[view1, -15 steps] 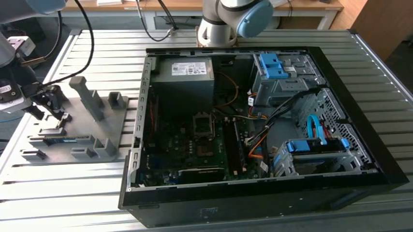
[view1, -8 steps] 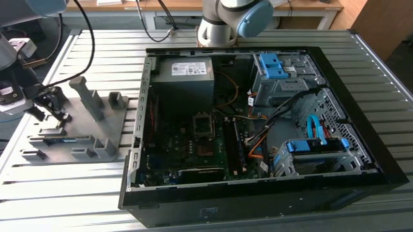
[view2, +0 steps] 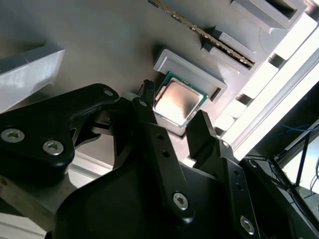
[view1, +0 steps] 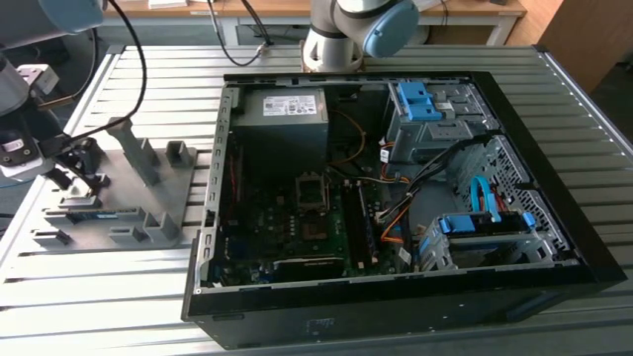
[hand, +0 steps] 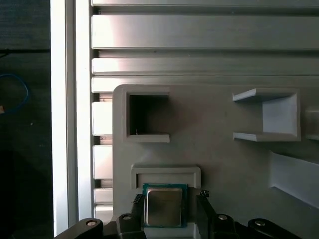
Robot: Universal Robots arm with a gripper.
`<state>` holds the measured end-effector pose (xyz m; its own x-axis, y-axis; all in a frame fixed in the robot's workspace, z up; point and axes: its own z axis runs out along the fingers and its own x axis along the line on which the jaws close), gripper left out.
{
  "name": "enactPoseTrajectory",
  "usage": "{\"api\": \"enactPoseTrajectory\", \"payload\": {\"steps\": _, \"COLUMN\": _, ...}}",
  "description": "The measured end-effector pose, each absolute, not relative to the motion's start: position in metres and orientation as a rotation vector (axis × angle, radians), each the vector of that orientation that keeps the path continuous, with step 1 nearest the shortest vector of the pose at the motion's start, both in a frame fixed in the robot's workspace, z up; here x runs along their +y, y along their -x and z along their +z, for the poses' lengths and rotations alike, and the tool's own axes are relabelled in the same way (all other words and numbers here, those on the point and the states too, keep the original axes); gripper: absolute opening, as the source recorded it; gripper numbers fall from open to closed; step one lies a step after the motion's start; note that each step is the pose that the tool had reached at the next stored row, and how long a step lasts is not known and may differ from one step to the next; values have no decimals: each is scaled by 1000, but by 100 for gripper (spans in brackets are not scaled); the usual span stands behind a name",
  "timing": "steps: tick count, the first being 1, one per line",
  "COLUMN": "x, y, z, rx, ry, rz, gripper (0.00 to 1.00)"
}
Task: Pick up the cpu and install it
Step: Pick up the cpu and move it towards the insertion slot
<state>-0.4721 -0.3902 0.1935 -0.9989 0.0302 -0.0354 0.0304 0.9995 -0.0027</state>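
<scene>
The cpu (hand: 163, 206) (view2: 178, 102) lies flat, silver top up, in a shallow walled pocket at the edge of the grey holder plate (hand: 224, 164) (view1: 183, 200) on the slatted table (view1: 118, 297). The gripper (hand: 169, 199) (view2: 174, 107) (view1: 74, 174) hangs low over it. Its two black fingers (hand: 205, 211) stand one on each side of the chip, spread rather than clamped, with a thin gap showing on one side in the first wrist view. The open computer case (view1: 554, 245) lies towards the exterior view's right.
</scene>
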Motion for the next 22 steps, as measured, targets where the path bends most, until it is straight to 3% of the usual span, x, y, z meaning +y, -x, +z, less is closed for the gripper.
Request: {"api": "enactPoseTrajectory", "payload": {"steps": 22, "x": -392, "y": 476, "z": 185, "rx": 3106, "ry": -47, "rz": -4, "gripper": 53}}
